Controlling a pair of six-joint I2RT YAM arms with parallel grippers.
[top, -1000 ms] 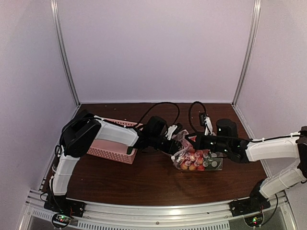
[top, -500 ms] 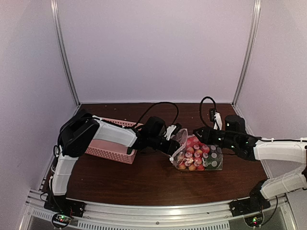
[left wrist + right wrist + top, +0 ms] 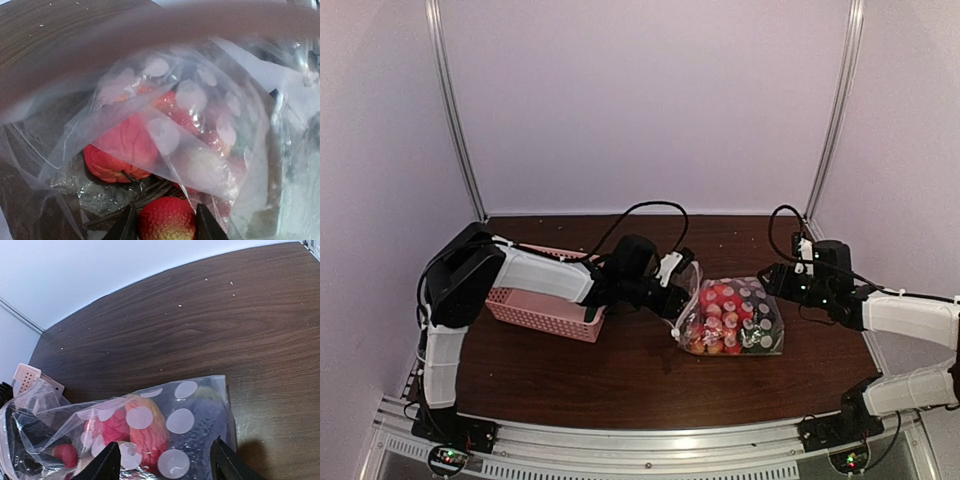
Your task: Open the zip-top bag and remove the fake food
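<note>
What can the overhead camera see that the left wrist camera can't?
Overhead only: the left arm, the right arm and the pink basket, with the right jaws apart and clear of the bag. Left wrist only: a close-up of a red berry sitting between the left jaws. Both: the dotted bag holding fake food.

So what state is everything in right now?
Bag: lying on table, mouth open.
Food: inside the bag.
Left gripper: in bag's mouth, shut on berry.
Berry: gripped, inside the bag.
Right gripper: open, holding nothing.
Basket: upright on table.
</note>
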